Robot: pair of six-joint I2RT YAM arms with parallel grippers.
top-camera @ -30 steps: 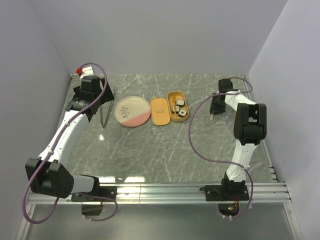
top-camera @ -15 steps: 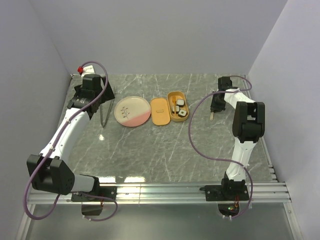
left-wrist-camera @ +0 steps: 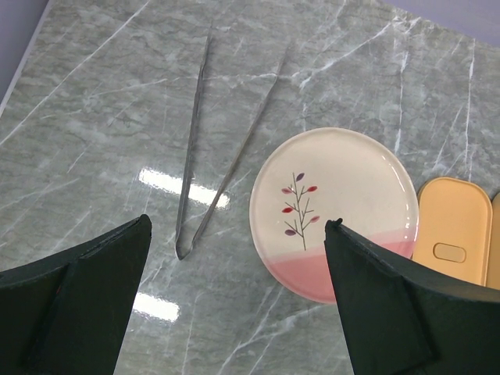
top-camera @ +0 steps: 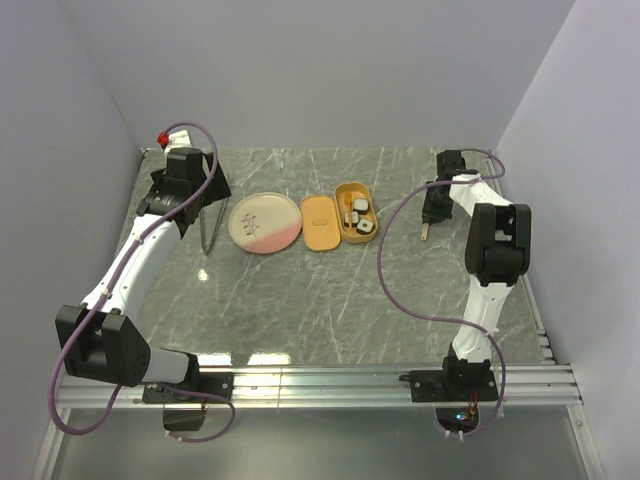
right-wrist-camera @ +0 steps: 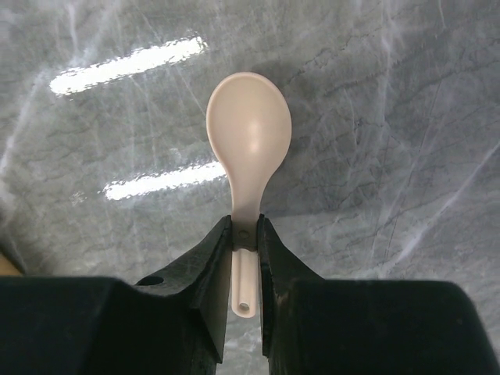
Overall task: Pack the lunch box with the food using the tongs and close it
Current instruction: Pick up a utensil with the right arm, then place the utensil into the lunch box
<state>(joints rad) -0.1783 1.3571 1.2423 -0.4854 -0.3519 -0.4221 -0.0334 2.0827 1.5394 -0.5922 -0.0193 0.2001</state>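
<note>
The orange-tan lunch box (top-camera: 352, 190) lies open at mid-table with the food (top-camera: 365, 227), small dark cubes, inside it. Its flat lid (top-camera: 320, 222) rests beside it on the left, and shows in the left wrist view as the lid (left-wrist-camera: 453, 230). The tongs (top-camera: 209, 228) lie flat on the table left of the plate; the tongs (left-wrist-camera: 192, 148) have their joined end nearest my left gripper (left-wrist-camera: 238, 223). That left gripper (top-camera: 190, 198) hangs open above them, holding nothing. My right gripper (right-wrist-camera: 245, 226) is shut on the handle of a beige spoon (right-wrist-camera: 248, 133).
A round cream-and-pink plate (top-camera: 265, 222) with nothing on it sits between the tongs and the lid, seen close as the plate (left-wrist-camera: 336, 203). The spoon (top-camera: 425, 233) and right gripper (top-camera: 428, 212) are right of the box, near the right wall. Marble tabletop all round.
The right gripper's jaws have closed onto the spoon handle. The left arm has shifted slightly toward the back over the tongs, jaws still wide.
</note>
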